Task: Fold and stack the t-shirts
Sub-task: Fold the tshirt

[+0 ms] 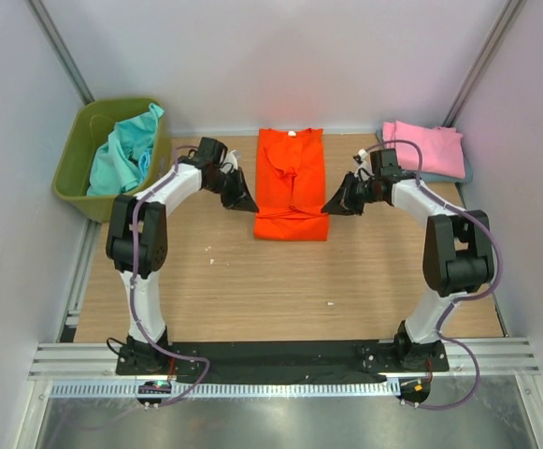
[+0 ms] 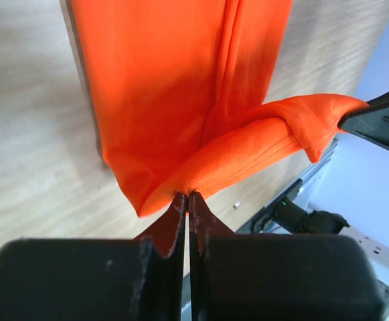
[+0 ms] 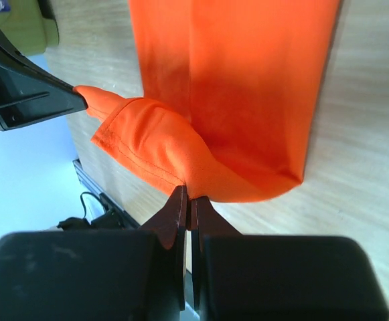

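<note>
Far left on the wooden table (image 1: 206, 281), teal t-shirts (image 1: 126, 154) lie crumpled in the olive-green bin (image 1: 70, 168), one corner draped over its far rim. My left arm (image 1: 145, 234) rises from its base at the near edge, elbow bent high, forearm reaching in towards the middle with the wrist angled down. My left gripper (image 2: 187, 196) is pinched tight on the near left corner of the orange t-shirt (image 1: 292, 178). That shirt lies at the centre of the table as a narrow strip, sides folded in, its long axis running from near to far and its collar pointing at the back wall. Its near hem is raised off the wood and doubled back a little, curving between my two sets of fingers. My right gripper (image 3: 189, 196) is likewise clamped on the near right corner, jaws pressed together on the stitched edge. My right arm (image 1: 453, 248) mirrors the left, elbow up and forearm slanting inward and down. At the far right corner, well apart from the orange one, the pink t-shirt (image 1: 427, 148) sits folded flat, with the edge of a grey-blue t-shirt (image 1: 465, 174) showing beneath it.
</note>
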